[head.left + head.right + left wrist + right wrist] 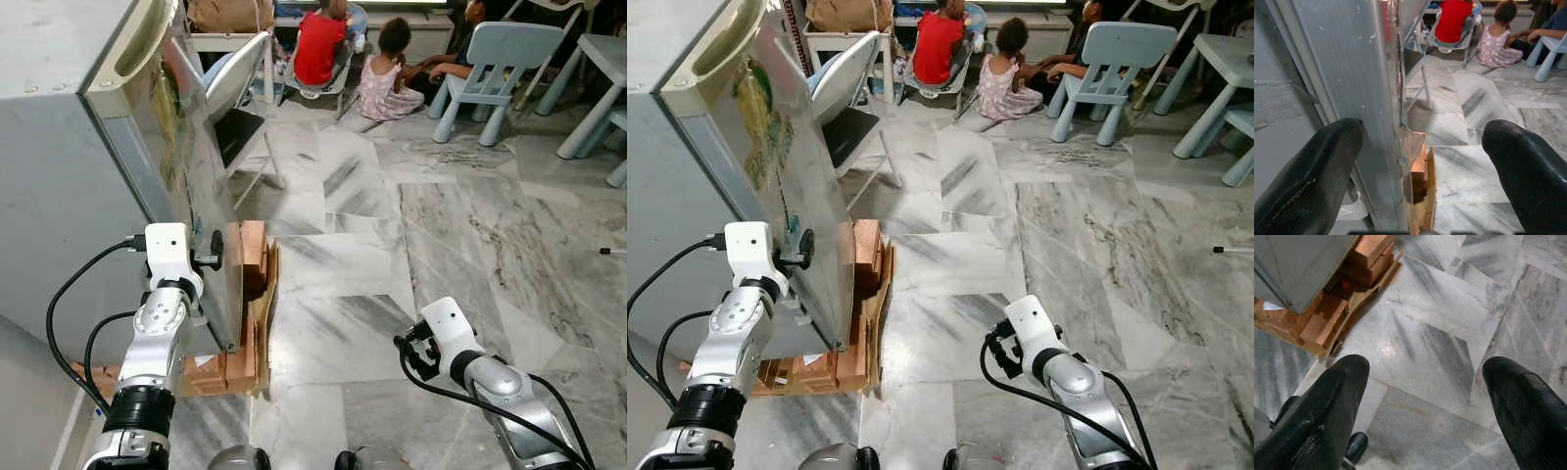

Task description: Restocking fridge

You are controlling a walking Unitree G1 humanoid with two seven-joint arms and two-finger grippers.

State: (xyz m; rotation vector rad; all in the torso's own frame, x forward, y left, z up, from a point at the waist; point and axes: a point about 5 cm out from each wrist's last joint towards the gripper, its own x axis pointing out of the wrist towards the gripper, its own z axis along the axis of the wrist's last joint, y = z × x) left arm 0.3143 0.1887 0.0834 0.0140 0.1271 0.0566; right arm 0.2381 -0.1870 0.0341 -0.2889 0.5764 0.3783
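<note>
A grey fridge (59,196) stands on my left, its glossy door (186,166) closed and facing the room. My left gripper (1420,161) is open at the door's lower front corner, one black finger (1308,181) on the fridge's side and the other (1528,171) out over the floor, so the door edge (1378,98) lies between them. Seen from the head, that gripper (208,260) is level with the lower part of the door. My right gripper (1425,396) hangs open above the marble floor (343,333), with nothing between its fingers.
Reddish wooden blocks and cardboard (250,284) prop up the fridge's base. A white folding chair (240,88) stands behind the fridge. Children (318,44) sit at the back beside a small blue chair (495,64) and a pale table (598,69).
</note>
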